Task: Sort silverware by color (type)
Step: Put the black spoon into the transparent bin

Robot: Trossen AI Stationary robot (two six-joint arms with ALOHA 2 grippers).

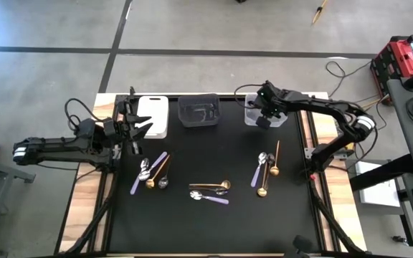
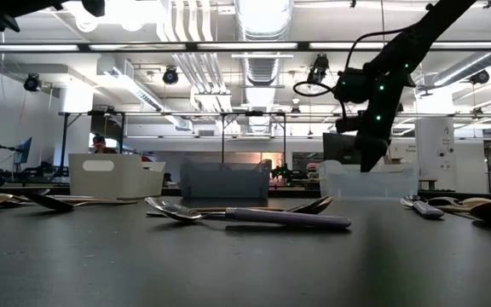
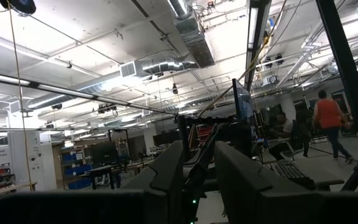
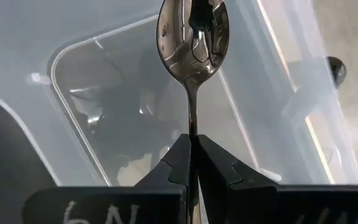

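Risk is mostly at the release. Right gripper (image 4: 192,149) is closed on the thin handle of a dark spoon (image 4: 193,37) and holds it over the clear bin (image 4: 104,87), bowl pointing down into it. If the jaws open while the spoon hangs near the wall, it may hit the rim and fall out onto the mat. The grip is narrow, so the spoon may also turn between the fingers. Left gripper (image 1: 131,129) waits near the white bin (image 1: 153,115); I cannot tell its jaws. Other silverware (image 1: 210,190) lies on the mat (image 1: 206,229), unsorted.
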